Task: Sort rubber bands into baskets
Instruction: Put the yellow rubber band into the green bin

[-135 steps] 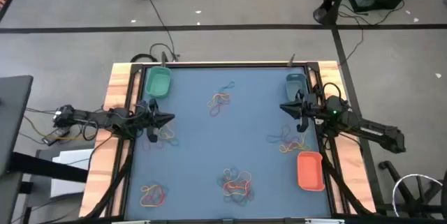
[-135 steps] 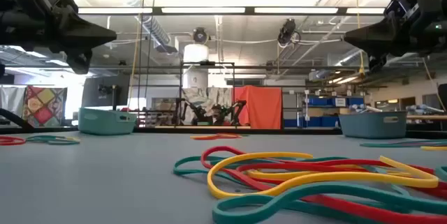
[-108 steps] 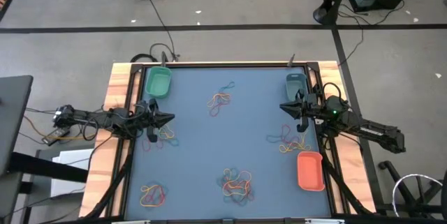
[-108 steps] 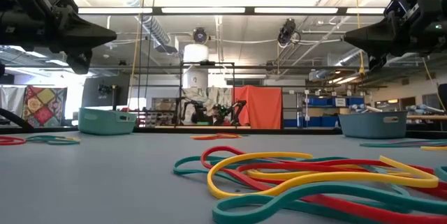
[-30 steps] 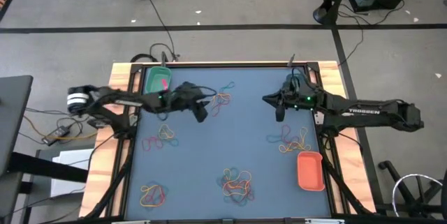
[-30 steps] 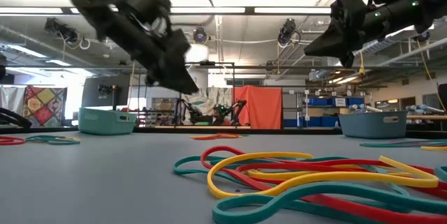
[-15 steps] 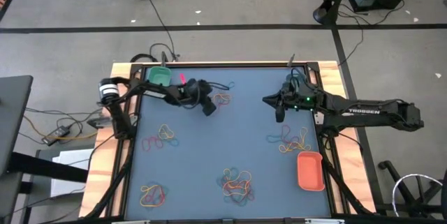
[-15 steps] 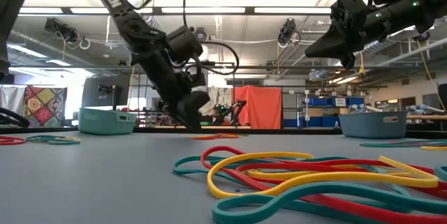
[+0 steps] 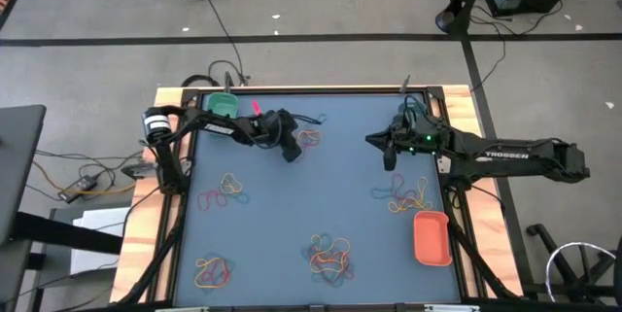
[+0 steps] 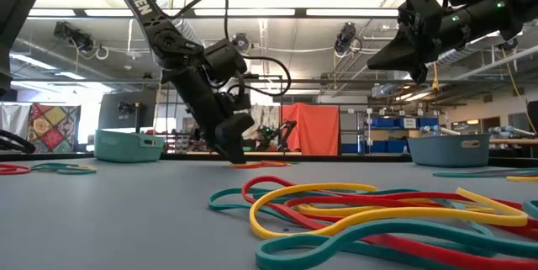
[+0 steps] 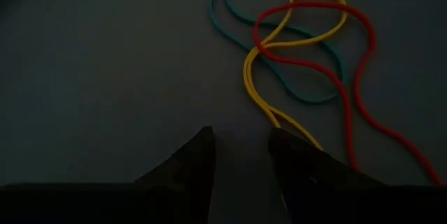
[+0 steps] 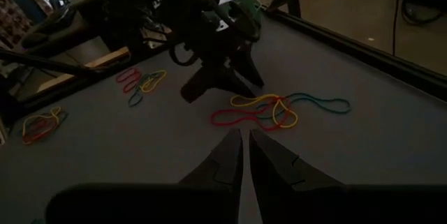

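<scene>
While my left hand [image 11: 241, 155], part-open and empty, hangs over bands [image 9: 309, 138] at tabletop twelve o'clock, step: approach. Next: lower, pinch one. Right hand [image 9: 388, 160]: narrow, idle at two o'clock.

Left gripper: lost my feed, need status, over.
Left gripper low beside the tangle of red, yellow and teal rubber bands, jaws open, empty. Right gripper raised, shut. Nothing in the way.

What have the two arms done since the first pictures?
The left gripper swung from the table's left edge inward, down beside the far rubber-band cluster, jaws open, nothing held. The right gripper moved inward, raised, jaws shut. The baskets and band piles stayed put.
</scene>
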